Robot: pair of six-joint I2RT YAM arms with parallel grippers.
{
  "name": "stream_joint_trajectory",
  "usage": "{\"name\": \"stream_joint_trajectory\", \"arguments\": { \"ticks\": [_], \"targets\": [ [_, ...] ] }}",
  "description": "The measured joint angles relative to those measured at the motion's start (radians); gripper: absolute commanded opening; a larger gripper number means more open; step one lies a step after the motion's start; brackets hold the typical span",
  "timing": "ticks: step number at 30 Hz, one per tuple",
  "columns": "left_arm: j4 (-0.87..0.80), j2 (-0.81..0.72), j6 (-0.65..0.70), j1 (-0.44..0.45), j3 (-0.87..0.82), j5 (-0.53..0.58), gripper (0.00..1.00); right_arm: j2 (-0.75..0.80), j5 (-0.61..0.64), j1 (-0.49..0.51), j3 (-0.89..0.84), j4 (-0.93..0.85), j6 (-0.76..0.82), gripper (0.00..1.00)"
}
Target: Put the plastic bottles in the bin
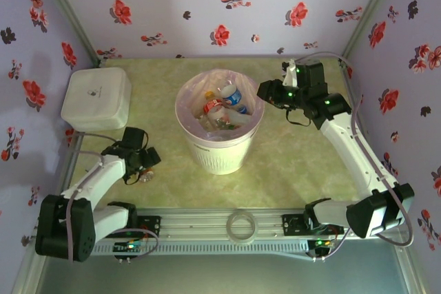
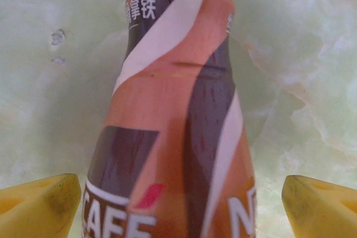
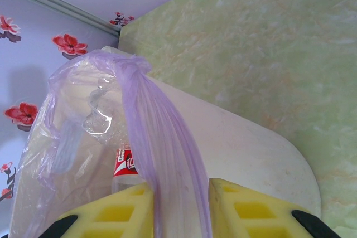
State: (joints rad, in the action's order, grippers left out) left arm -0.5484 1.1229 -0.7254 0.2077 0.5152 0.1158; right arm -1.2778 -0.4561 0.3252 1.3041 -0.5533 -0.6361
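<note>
While the overhead camera looks down, the left hand hangs low over the green marbled worktop, with a small bottle lying just under its fingers. The bin stands ahead of that hand and off to its right, apart from it, and several bottles lie piled inside. A white box sits beyond the hand on its other side. The right hand reaches in to the bin's far right rim, meeting the pale bag liner there.

From the left wrist, an orange-brown coffee bottle with dark and cream stripes lies on the worktop, neck pointing away from the left hand. The two yellow fingers stand spread wide, one on each side of the bottle's body, not clamped on it.

From the right wrist, the right hand is closed, its yellow fingers pinching a gathered strip of the bag liner, which runs up and away from the fingertips. The white bin curves just past the fingers, and a red-labelled bottle shows through the film directly ahead of one finger. Green worktop and flowered wall lie beyond.
</note>
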Motion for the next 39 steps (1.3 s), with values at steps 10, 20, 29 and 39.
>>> {"name": "stream_joint_trajectory", "arguments": {
  "ticks": [10, 20, 29, 39],
  "targets": [
    [0.041, 0.042, -0.019, 0.015, 0.0, -0.013, 0.7, 0.0, 0.0, 0.0, 0.0, 0.001, 0.0, 0.29],
    [0.038, 0.042, -0.013, 0.017, 0.03, -0.015, 0.57, 0.0, 0.0, 0.0, 0.0, 0.003, 0.0, 0.29],
    [-0.01, 0.003, 0.011, 0.017, 0.116, -0.011, 0.51, 0.0, 0.0, -0.001, -0.001, 0.003, 0.0, 0.29],
    [-0.161, 0.06, 0.222, 0.017, 0.636, 0.008, 0.14, 0.0, 0.0, -0.001, -0.001, 0.003, 0.0, 0.29]
  ]
}}
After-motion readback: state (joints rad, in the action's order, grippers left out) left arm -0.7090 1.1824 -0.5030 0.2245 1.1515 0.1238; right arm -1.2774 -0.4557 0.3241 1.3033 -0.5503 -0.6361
